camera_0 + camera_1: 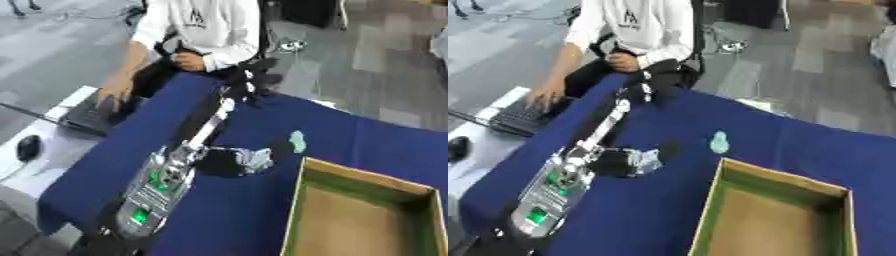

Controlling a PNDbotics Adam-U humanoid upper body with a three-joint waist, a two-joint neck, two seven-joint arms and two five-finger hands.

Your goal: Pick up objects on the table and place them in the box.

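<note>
On the blue table lies a small pale green object, just beyond the far left corner of the box. A black and grey finger of my left hand shows to its left. The open cardboard box, green along its inner walls, fills the lower right and holds nothing that I can see. My left arm runs from the lower left up over the table's left part, where my left hand hangs, its fingertips dark and blurred. The right hand does not show.
A person in a white top sits just past the far edge, close to my left hand, with one hand on a laptop. The laptop and a black mouse lie on a white desk at the left.
</note>
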